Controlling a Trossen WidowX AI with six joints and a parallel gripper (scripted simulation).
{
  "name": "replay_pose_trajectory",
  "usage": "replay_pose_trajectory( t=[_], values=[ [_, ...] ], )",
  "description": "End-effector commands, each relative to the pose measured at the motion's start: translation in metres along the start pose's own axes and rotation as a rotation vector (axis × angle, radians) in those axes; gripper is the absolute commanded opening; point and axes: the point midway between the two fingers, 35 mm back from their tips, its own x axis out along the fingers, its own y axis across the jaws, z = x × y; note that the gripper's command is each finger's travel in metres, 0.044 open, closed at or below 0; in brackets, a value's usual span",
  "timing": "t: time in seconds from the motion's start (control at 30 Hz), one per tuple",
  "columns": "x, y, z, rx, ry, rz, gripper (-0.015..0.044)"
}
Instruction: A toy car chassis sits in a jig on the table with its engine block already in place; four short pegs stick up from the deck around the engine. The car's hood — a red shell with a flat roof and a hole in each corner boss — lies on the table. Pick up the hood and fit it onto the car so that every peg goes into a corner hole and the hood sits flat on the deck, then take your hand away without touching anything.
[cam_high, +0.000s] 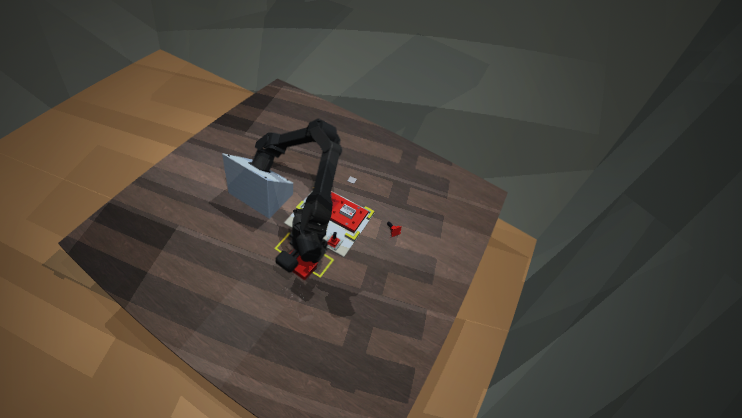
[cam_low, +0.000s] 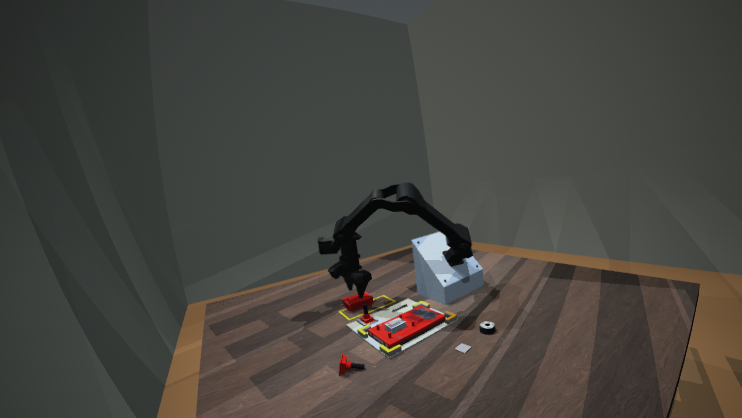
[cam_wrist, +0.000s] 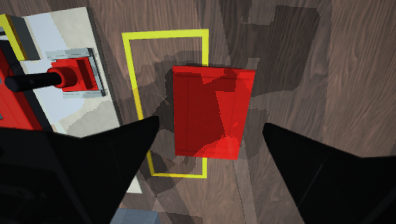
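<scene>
The red hood (cam_high: 305, 270) (cam_low: 357, 302) (cam_wrist: 215, 110) lies on the table, flat roof up, across the right line of a yellow outline (cam_wrist: 165, 34). My gripper (cam_low: 355, 291) (cam_wrist: 210, 124) is open and empty, above the hood. In the wrist view one fingertip is left of the hood and the other is right of it. The red chassis (cam_high: 348, 221) (cam_low: 375, 335) (cam_wrist: 15, 107) sits in the jig with yellow corners (cam_low: 390, 349) (cam_wrist: 14, 40). The grey engine block (cam_high: 347, 210) (cam_low: 395, 325) is on its deck, with pegs around it. The arm hides part of the chassis in the top view.
A red part with a black stem (cam_high: 333, 240) (cam_low: 366, 318) (cam_wrist: 75, 76) stands beside the chassis, close to the hood. A similar part (cam_high: 395, 230) (cam_low: 343, 365) lies tipped over. A wheel (cam_low: 487, 327) and small grey plate (cam_high: 352, 179) (cam_low: 462, 347) lie near the blue-grey arm base (cam_high: 246, 181) (cam_low: 430, 280).
</scene>
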Motion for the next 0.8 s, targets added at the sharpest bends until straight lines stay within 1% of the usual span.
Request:
replay_pose_trajectory(
  t=[0.0,0.77],
  values=[
    [0.006,0.001,-0.003,0.009,0.003,0.007,0.044],
    [0.019,0.001,-0.003,0.009,0.003,0.008,0.044]
  ],
)
